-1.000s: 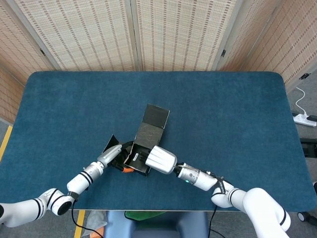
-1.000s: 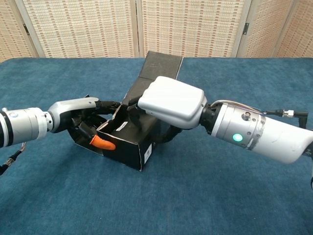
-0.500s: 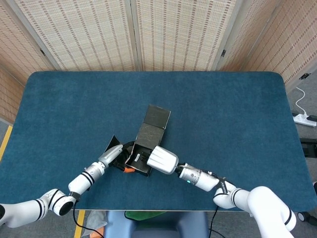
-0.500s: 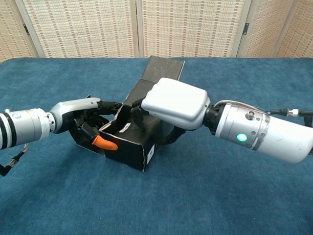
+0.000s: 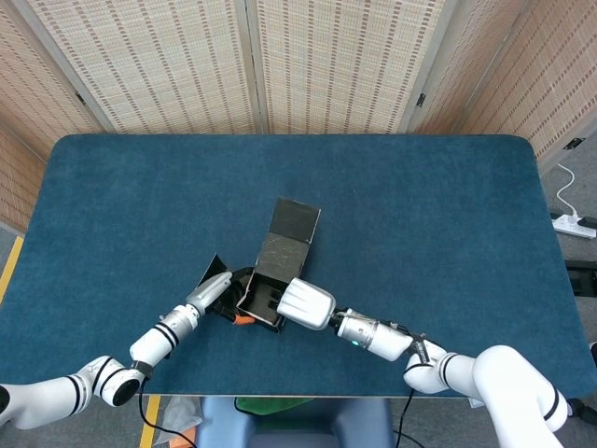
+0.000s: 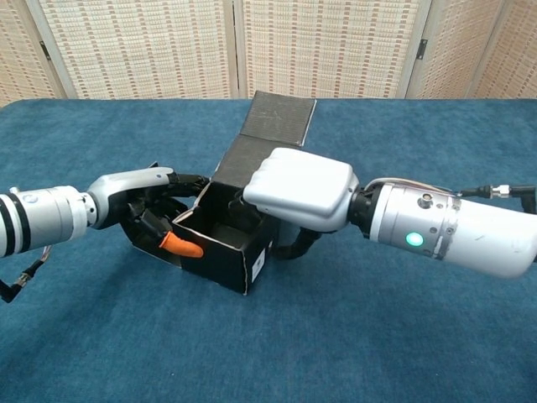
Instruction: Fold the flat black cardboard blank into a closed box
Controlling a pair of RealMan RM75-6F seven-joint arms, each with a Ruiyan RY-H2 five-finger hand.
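On blue table (image 5: 420,215), both hands grip the box (image 6: 220,252) (lid open): left hand (image 6: 143,204), right hand (image 6: 300,189).

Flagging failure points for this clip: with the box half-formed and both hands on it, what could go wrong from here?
1. The lid flap lies open, away from the robot; closing it means releasing a wall, so the black box may spring apart.
2. The right hand covers the box opening, so its fingers could get trapped or crush a wall.
3. The left hand sits at the loose side flap, which may splay outward.
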